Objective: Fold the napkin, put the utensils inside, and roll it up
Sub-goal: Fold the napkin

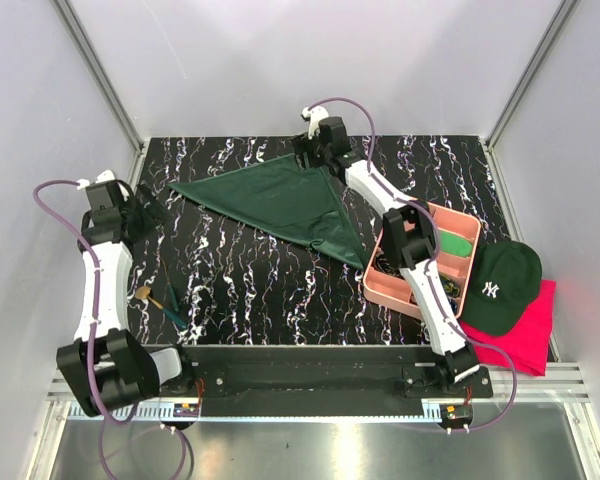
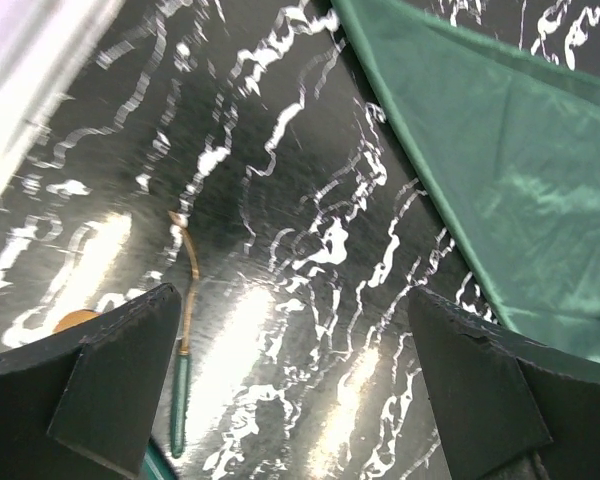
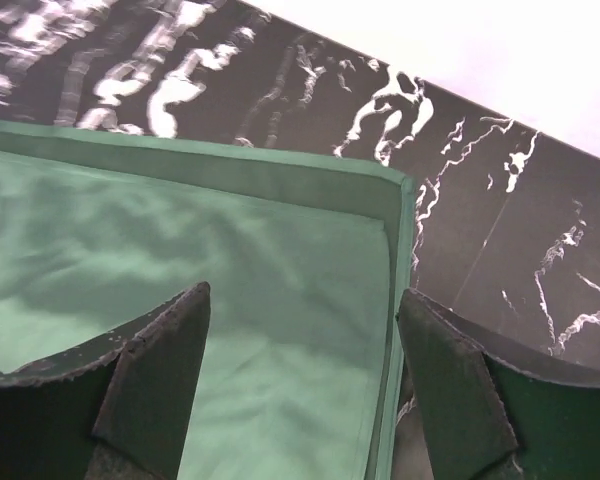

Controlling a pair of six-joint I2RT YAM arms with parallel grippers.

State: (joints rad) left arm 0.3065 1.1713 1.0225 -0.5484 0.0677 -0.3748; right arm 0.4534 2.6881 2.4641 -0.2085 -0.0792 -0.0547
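The dark green napkin lies folded into a triangle on the black marbled table. My right gripper is open just above its far corner; in the right wrist view the fingers straddle the doubled hem of the napkin. My left gripper is open and empty, left of the napkin's left tip. The utensils lie on the table beside the left arm. The left wrist view shows two utensils with green handles by the left finger, and the napkin edge.
A pink tray holding a small bright-green swatch and dark items stands at the right. A dark cap rests on a pink-red cloth beside it. White walls enclose the table on three sides.
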